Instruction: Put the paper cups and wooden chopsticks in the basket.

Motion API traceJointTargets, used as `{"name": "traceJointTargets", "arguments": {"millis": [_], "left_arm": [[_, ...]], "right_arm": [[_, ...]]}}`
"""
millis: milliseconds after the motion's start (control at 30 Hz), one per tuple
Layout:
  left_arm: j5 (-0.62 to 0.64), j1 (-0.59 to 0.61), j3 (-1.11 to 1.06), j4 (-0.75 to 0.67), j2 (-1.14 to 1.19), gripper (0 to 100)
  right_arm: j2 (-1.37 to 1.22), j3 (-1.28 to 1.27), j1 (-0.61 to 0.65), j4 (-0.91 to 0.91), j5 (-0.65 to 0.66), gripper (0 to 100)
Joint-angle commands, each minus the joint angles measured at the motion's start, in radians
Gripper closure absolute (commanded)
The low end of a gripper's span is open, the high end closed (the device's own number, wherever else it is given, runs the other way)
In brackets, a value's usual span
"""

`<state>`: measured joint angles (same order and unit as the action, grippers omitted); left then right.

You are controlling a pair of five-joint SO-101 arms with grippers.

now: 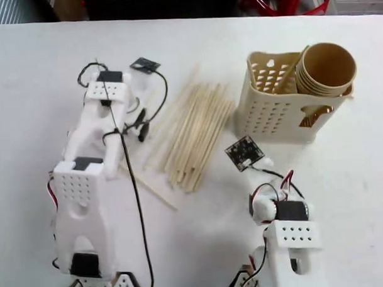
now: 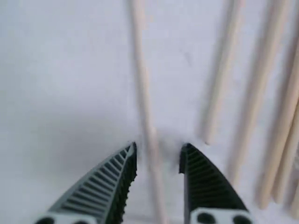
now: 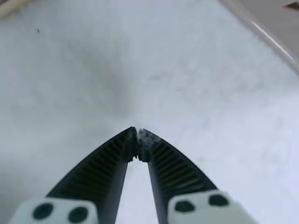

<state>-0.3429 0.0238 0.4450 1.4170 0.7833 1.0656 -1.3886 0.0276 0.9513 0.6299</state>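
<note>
Two grippers, one basket, one stack of cups, many chopsticks; listed outward from the arms.

1. Right gripper [image 3: 138, 134]: jaws closed tip to tip on nothing. It hangs low over the bare table [image 1: 37, 61], on the arms' side of the basket [image 1: 275, 115] and near its wall.

2. Left gripper [image 2: 157, 151]: jaws apart, straddling a single chopstick [image 2: 142, 88] that lies flat on the table. Whether the fingers touch it cannot be told. This spot is well apart from the basket, at the edge of the pile farthest from it.

3. Loose chopsticks [image 1: 194, 134]: a fanned pile flat on the table, between the left gripper and the basket. Its closest sticks lie just beside the basket wall.

4. Basket: upright, with perforated walls. Paper cups [image 1: 327, 69] sit nested in one tilted stack inside, at the end away from the pile. One leaning chopstick [image 1: 291, 69] stands in the compartment beside them.

Step in hand, as judged: the cups look done and nearly all the chopsticks remain out. The left arm is set to take one stick.

Next move, as judged: close the jaws squarely on the stick, since a thin round stick may roll or pivot. Then lift it clear of its neighbours, carry it across the pile to the basket, and lower it end first into the open compartment.
</note>
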Motion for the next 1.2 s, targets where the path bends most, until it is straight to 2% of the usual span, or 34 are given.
{"name": "traceJointTargets", "arguments": {"millis": [0, 133, 233, 467, 600, 767, 967, 1167], "left_arm": [[0.037, 0.002, -0.009, -0.037, -0.019, 96], [0.037, -0.002, 0.038, -0.017, -0.021, 98], [0.058, -0.002, 0.187, 0.072, -0.021, 98], [0.137, -0.054, 0.884, 0.356, -0.021, 98], [0.150, -0.156, 1.240, 0.365, -0.021, 98], [0.150, -0.358, 1.186, 0.241, -0.101, 98], [0.144, -0.562, 1.203, -0.118, -0.107, 98], [0.149, -0.671, 1.086, -0.374, -0.107, 98]], "right_arm": [[0.004, 0.002, -0.015, -0.033, -0.017, 98.1], [0.004, -0.020, -0.016, -0.074, -0.038, 98.1], [0.004, -0.031, -0.016, -0.094, -0.041, 98.1], [0.004, -0.035, -0.016, -0.107, -0.043, 98.1], [0.004, -0.035, -0.016, -0.107, -0.043, 98.1], [0.004, -0.035, -0.016, -0.108, -0.043, 98.1], [0.004, -0.035, -0.016, -0.108, -0.043, 98.1], [0.004, -0.035, -0.016, -0.108, -0.041, 98.1]]}}
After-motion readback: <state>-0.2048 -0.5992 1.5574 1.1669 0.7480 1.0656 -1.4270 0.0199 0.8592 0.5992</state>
